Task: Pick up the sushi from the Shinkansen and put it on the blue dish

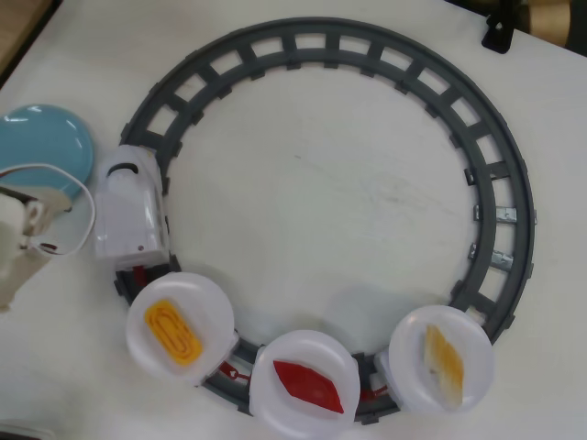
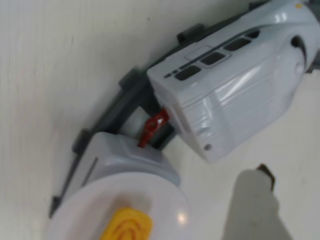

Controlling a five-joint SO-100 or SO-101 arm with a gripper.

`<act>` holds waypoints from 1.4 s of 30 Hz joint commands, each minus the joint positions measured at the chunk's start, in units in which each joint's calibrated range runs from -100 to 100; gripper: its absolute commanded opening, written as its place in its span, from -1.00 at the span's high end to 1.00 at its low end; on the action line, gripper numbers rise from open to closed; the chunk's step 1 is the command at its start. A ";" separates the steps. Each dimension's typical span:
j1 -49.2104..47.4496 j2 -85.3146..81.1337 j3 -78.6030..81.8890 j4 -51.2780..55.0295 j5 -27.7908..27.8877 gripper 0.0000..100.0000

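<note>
My fingers [image 1: 32, 225] sit at the overhead view's left edge, just left of the Shinkansen [image 1: 134, 209]; can't tell if they're open or closed. Blue dish [image 1: 46, 147] up-left of the train. Behind the train: yellow piece [image 1: 174, 332], then the sushi [image 1: 308, 386] on the middle white plate [image 1: 304, 385], untouched.

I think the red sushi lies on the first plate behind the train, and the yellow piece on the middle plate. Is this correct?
Not quite: they are swapped. In the overhead view, the red sushi lies on the middle plate, and the yellow piece lies on the first plate behind the train.
</note>
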 commanded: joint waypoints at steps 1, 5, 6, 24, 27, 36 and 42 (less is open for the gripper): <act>2.02 0.01 -2.65 1.00 -3.08 0.66; 2.99 0.09 -2.47 1.00 -6.27 0.58; 2.99 0.09 -2.29 1.00 -6.90 0.54; 2.99 0.01 12.13 0.92 -1.15 0.50; 2.99 0.01 12.50 0.92 -1.15 0.50; 3.52 0.09 12.86 0.92 6.91 0.50; 5.02 0.09 12.59 0.83 20.50 0.50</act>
